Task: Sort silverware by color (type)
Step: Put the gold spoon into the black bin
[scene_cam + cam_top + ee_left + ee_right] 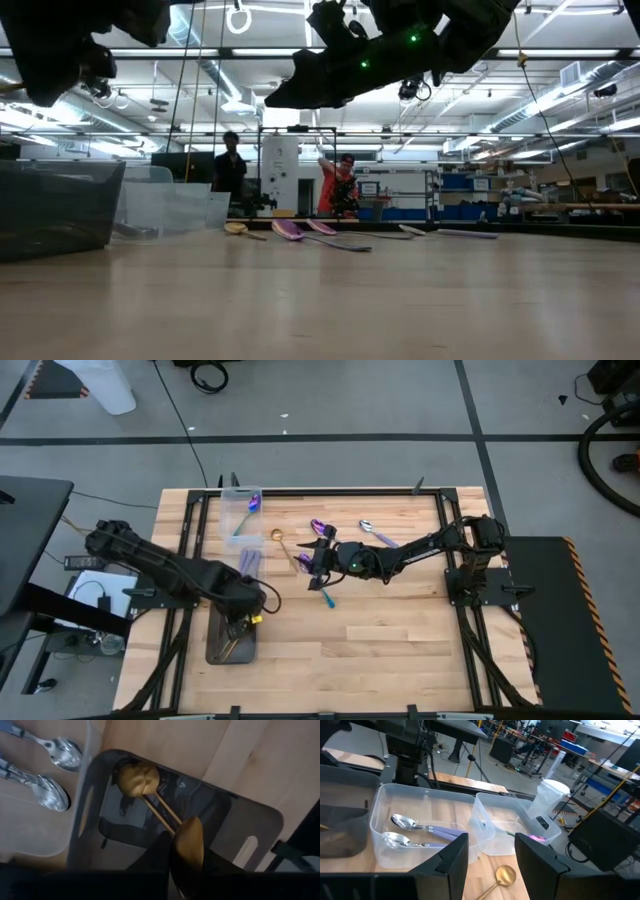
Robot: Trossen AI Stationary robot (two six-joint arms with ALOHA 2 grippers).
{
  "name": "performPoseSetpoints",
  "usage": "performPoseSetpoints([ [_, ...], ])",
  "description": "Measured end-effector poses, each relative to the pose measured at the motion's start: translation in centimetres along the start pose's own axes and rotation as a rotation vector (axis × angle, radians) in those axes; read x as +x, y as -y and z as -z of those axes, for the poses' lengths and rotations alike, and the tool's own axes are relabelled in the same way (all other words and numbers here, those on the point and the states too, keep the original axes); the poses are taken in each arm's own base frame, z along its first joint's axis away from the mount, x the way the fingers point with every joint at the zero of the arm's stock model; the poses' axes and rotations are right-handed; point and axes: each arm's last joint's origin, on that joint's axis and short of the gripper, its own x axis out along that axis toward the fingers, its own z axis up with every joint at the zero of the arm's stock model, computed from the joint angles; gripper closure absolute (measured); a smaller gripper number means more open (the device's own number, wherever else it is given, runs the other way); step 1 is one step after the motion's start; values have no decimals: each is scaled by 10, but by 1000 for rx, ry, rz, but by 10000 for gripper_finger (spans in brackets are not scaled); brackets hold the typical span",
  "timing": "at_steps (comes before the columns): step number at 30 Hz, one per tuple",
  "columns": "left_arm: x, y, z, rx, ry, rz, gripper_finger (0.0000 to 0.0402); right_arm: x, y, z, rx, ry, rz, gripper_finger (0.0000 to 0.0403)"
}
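My left gripper (243, 622) hangs over the dark grey tray (218, 650), shut on a gold spoon (190, 841). Two gold spoons (137, 777) lie in the tray, bowls together at its far end. My right gripper (320, 560) is open over the middle of the table, and a gold spoon (504, 876) lies on the wood below and ahead of its fingers. Around it lie a purple spoon (318, 525), a silver spoon (370, 528) and a teal-handled spoon (327, 598). One clear bin (385, 802) holds two silver spoons (406, 823). A second bin (485, 802) holds a purple spoon (538, 838). My left gripper holds the gold spoon from above, pointing down into the tray. The spoon's bowl (191, 837) sticks out ahead of the dark fingers (159, 857). The handle runs back between them and is hidden by the gripper itself. The spoon is lifted clear of the tray floor.
The tray (55, 208) and the clear bins (165, 205) stand along the table's left side. The loose spoons (290, 230) lie in the far middle, with bare wood toward the near and right edges. People stand in the room beyond the table (338, 185).
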Motion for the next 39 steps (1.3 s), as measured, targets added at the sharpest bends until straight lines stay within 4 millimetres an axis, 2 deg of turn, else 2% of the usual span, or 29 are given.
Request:
performPoseSetpoints([
  [8,19,8,-5,13,-59,-53,366,0,0,-2,-1,21,-8,233],
  [16,23,10,-9,31,-38,-37,366,0,0,-2,-9,25,-11,233],
  [26,55,-6,-4,7,-99,-11,366,0,0,-2,-11,25,-12,233],
  [33,65,-10,0,-29,-100,-12,362,0,0,-2,-11,27,-11,233],
  [39,65,-11,-1,-45,-76,-26,335,0,0,-3,-10,28,-11,233],
])
